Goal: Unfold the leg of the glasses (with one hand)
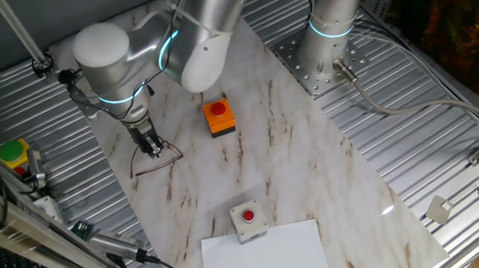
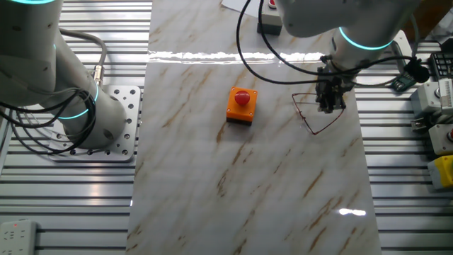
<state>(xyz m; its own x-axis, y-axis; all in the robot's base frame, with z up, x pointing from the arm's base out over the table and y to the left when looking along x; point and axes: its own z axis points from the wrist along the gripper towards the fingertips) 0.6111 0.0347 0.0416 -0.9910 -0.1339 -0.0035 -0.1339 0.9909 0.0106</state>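
One fixed view: the gripper [image 1: 150,144] stood down at the glasses [image 1: 154,160], which lay on the marble table [image 1: 294,172] left of the orange box [image 1: 218,117]; a grey button box [image 1: 249,220] sat nearer the white sheet [image 1: 266,252]. Whether the fingers pinched the frame could not be told.

The other fixed view: gripper [image 2: 330,103] over glasses [image 2: 311,113], one thin leg angled outward, probably being swung open against the tabletop.
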